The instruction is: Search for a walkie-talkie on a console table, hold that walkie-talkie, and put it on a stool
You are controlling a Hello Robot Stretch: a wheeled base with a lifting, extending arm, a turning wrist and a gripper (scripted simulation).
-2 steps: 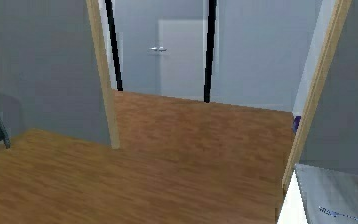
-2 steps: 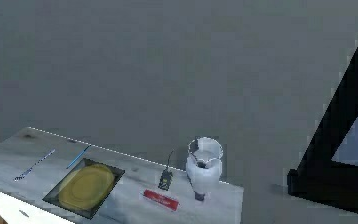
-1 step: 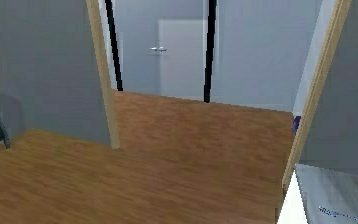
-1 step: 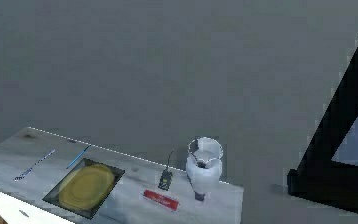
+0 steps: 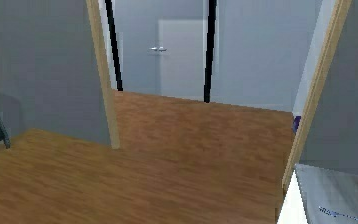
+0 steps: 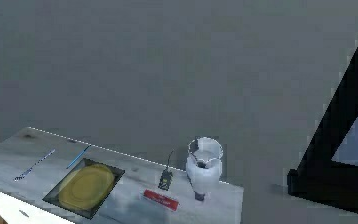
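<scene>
The walkie-talkie (image 6: pixel 165 180), a small dark body with a thin aerial, lay on the pale console table (image 6: pixel 122 165) in the lower middle of the arm side view. Just right of it stood a white vase (image 6: pixel 204 166); a small red thing (image 6: pixel 160 200) lay just below it, and a tray (image 6: pixel 57 197) holding a yellow plate (image 6: pixel 85 187) sat to its left. The gripper's state could not be told. In the forward view, wood floor (image 5: pixel 187 150) ran toward a white door (image 5: pixel 182 60) at the upper middle.

Camera placement: two body-mounted views.
Forward view faces ahead and down over the wood floor (image 5: pixel 187 140) toward a far white door (image 5: pixel 182 60); arm side view looks closely down on the pale tabletop (image 6: pixel 12 150), shared at the forward view's lower right (image 5: pixel 332 195).
</scene>
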